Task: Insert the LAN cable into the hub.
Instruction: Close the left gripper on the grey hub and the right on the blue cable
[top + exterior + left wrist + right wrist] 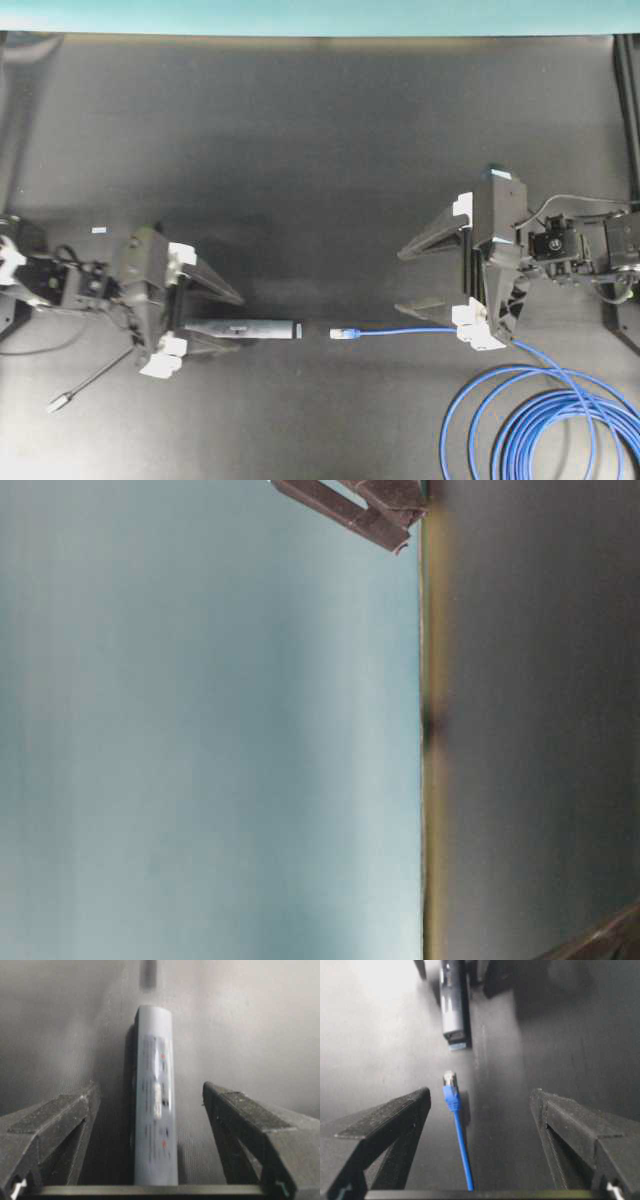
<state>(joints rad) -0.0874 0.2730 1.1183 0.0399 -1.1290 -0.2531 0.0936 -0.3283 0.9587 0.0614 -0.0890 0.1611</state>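
The coiled loops of the cable (545, 420) lie at the near right edge of the dark counter (320, 150) in the overhead view. From the coil a straight blue run leads left under the lower finger of the right tool (430, 280) and ends in a small pale plug (341, 333) lying flat on the counter. The right tool's fingers stand wide apart and grip nothing; in its wrist view the cable passes between them, nearer the left finger (395, 1120), touching neither.

Just left of the plug, in line with it and a small gap away, lies the hub (245, 329), its lighter end facing the plug. The left tool (225, 322) is also spread wide, with the hub lying lengthwise between its fingers; in its wrist view there is clear space on both sides of the grey bar (155, 1110), so it is not clamped. The hub's thin grey cord (95, 378) trails to the near left and ends in a silver plug (58, 403).
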